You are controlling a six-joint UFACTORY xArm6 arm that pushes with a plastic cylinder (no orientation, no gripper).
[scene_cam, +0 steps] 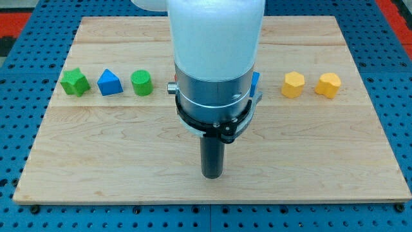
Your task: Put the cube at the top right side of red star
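Observation:
A blue block (255,82), likely the cube, shows only as a sliver behind the arm's right side. The red star is hidden behind the arm; only a tiny red speck (172,83) shows at the arm's left edge. My tip (212,175) rests on the board below the middle of the row of blocks, apart from all of them.
On the wooden board (96,167), a row runs across: a green star-like block (74,82), a blue triangular block (109,83) and a green cylinder (141,83) at the view's left; two yellow blocks (293,84) (327,84) at the right.

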